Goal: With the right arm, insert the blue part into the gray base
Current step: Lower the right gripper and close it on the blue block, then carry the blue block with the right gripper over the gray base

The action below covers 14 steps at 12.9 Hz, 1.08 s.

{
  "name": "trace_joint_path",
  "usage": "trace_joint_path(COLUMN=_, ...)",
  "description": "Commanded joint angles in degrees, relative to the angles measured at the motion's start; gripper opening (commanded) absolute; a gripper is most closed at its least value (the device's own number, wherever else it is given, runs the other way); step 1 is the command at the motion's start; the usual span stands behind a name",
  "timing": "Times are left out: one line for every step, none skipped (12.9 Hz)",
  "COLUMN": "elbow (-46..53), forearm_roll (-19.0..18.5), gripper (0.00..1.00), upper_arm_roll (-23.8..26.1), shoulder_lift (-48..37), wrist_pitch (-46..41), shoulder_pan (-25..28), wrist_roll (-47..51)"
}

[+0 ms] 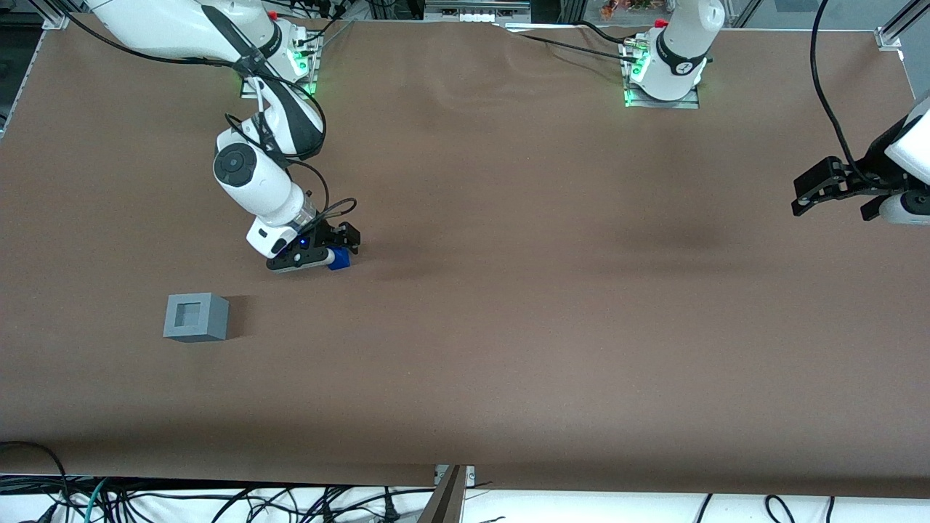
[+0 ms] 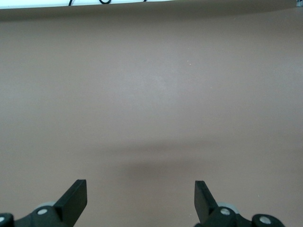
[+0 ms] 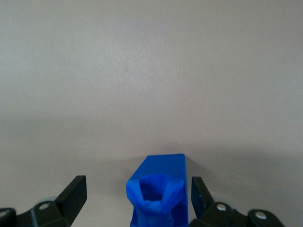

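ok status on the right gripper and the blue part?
Gripper open, low over the table, straddling the blue part, not gripped. Gray base nearer the front camera, recess empty. Path between looks unobstructed.

Mostly hidden under the gripper [image 1: 336, 249]: blue part [image 1: 340, 258]. Cut off by wrist frame edge: its lower end, finger bases.

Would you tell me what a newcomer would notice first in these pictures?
The bright blue part stands out on the brown table, sitting between the open fingers of the right arm's gripper, which do not yet touch it. The gray base stands apart, nearer the front camera, its square recess empty.
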Motion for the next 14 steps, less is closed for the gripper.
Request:
trace_joint_path(elbow=-2.11, forearm_roll=-1.65, gripper=0.77, upper_arm_roll=0.21, shoulder_lift=-0.28, wrist_pitch=1.74, shoulder_pan=-0.34, wrist_roll=1.36)
trace_joint_path(elbow=-2.2, forearm_roll=-1.65, gripper=0.67, upper_arm_roll=0.03, shoulder_lift=-0.28, wrist_pitch=1.74, shoulder_pan=-0.34, wrist_roll=1.36)
trace_joint_path(elbow=-2.38, forearm_roll=-1.65, gripper=0.55, upper_arm_roll=-0.05, shoulder_lift=-0.28, wrist_pitch=1.74, shoulder_pan=-0.34, wrist_roll=1.28)
trace_joint_path(elbow=-2.38, forearm_roll=-1.65, gripper=0.42, upper_arm_roll=-0.05, shoulder_lift=-0.37, wrist_pitch=1.57, shoulder_pan=-0.34, wrist_roll=1.19)
trace_joint_path(elbow=-2.29, forearm_roll=-1.65, gripper=0.25, upper_arm_roll=-0.14, shoulder_lift=-0.55, wrist_pitch=1.31, shoulder_pan=-0.43, wrist_roll=0.93)
trace_joint_path(elbow=-1.77, forearm_roll=-1.56, gripper=0.15, upper_arm_roll=-0.23, shoulder_lift=-0.98, wrist_pitch=0.78, shoulder_pan=-0.43, wrist_roll=0.58)
trace_joint_path(elbow=-0.37, forearm_roll=-1.56, gripper=0.14, upper_arm_roll=-0.4, shoulder_lift=-2.21, wrist_pitch=-1.57, shoulder_pan=-0.51, wrist_roll=0.31)
trace_joint_path(elbow=2.95, forearm_roll=-1.56, gripper=0.14, upper_arm_roll=-0.93, shoulder_lift=-3.44, wrist_pitch=-7.69, shoulder_pan=-0.6, wrist_roll=-0.13)
trace_joint_path(elbow=7.24, forearm_roll=-1.65, gripper=0.14, upper_arm_roll=-1.46, shoulder_lift=-4.93, wrist_pitch=-15.06, shoulder_pan=-0.69, wrist_roll=-1.09)
trace_joint_path(elbow=12.42, forearm_roll=-1.3, gripper=0.14, upper_arm_roll=-2.42, shoulder_lift=-5.72, wrist_pitch=-23.22, shoulder_pan=-0.69, wrist_roll=-3.27)
trace_joint_path(elbow=17.08, forearm_roll=-0.69, gripper=0.14, upper_arm_roll=-3.99, shoulder_lift=-6.17, wrist_pitch=-30.35, shoulder_pan=-0.78, wrist_roll=-6.6)
trace_joint_path(elbow=21.13, forearm_roll=0.1, gripper=0.14, upper_arm_roll=-6.79, shoulder_lift=-6.35, wrist_pitch=-35.38, shoulder_pan=-0.78, wrist_roll=-10.46)
trace_joint_path(elbow=23.44, forearm_roll=1.85, gripper=0.14, upper_arm_roll=-10.39, shoulder_lift=-6.44, wrist_pitch=-37.26, shoulder_pan=-0.87, wrist_roll=-14.76)
trace_joint_path(elbow=24.76, forearm_roll=4.39, gripper=0.14, upper_arm_roll=-14.17, shoulder_lift=-6.44, wrist_pitch=-37.46, shoulder_pan=-0.87, wrist_roll=-19.16)
